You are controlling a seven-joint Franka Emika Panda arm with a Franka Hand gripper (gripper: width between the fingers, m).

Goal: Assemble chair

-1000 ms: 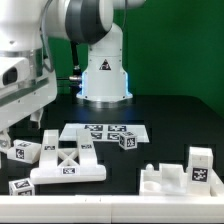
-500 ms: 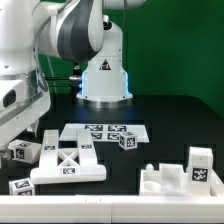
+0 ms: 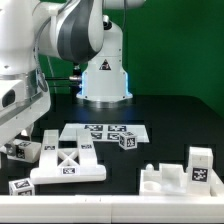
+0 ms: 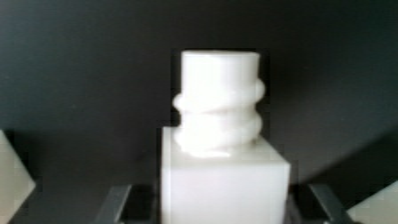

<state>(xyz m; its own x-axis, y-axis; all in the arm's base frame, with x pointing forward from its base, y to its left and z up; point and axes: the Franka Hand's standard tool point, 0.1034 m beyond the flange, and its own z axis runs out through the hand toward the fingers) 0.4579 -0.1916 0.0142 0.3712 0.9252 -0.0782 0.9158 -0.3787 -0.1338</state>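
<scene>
Wrist view shows you the leg [image 4: 222, 120] between the fingers [image 4: 134, 205]; you cannot tell if they grip it. It sits at the exterior view's left, beside the panel [image 3: 68, 166].

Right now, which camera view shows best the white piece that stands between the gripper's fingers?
The wrist view. The white piece fills the middle of the picture, its rounded peg end is plain, and dark fingers stand on both sides. The exterior view shows it only small, near that view's left edge, with its tag visible.
</scene>
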